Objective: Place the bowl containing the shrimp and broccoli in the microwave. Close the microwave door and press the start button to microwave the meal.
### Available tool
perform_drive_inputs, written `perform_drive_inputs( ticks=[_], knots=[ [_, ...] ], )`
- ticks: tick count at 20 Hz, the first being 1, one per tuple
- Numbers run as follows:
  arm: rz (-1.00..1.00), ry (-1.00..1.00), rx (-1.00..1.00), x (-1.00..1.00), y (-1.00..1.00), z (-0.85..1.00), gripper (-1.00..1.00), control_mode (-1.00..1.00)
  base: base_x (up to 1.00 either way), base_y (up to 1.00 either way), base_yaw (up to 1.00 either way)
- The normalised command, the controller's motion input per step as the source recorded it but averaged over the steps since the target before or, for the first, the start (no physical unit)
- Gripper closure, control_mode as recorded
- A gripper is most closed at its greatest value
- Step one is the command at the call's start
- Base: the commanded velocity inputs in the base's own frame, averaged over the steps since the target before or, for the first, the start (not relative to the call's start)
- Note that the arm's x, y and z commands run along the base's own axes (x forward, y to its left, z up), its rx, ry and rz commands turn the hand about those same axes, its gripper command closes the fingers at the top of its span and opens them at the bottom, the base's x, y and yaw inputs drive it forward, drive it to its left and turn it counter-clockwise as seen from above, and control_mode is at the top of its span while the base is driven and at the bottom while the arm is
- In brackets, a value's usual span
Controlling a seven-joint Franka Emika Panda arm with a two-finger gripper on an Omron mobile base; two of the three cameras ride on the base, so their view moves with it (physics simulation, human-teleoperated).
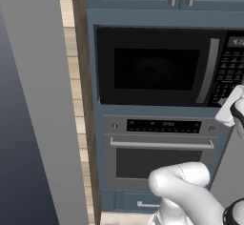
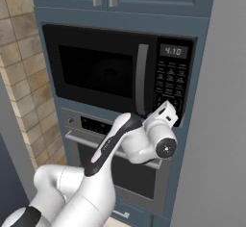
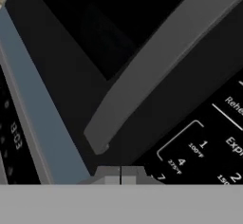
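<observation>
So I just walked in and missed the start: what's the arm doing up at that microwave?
The white arm has its hand raised to the keypad at the right of the microwave, low on the panel near the bottom of the door handle. The hand is shut and holds nothing. The door is closed, and its dark window hides whatever is inside. The clock above the keypad is lit. It looks like the arm is going for a button, probably start.
</observation>
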Motion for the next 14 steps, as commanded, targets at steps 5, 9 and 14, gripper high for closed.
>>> perform_drive_inputs(
  ticks=[5,9,14],
  knots=[
    [0.0,0.0,0.0,0.24,-0.11,-0.12,1.0,-1.0,0.0,0.0,0.0],
    [0.0,0.0,0.0,0.2,-0.15,-0.16,1.0,-1.0,0.0,0.0,0.0],
    [0.0,0.0,0.0,0.22,-0.14,-0.13,1.0,-1.0,0.0,0.0,0.0]
  ],
)
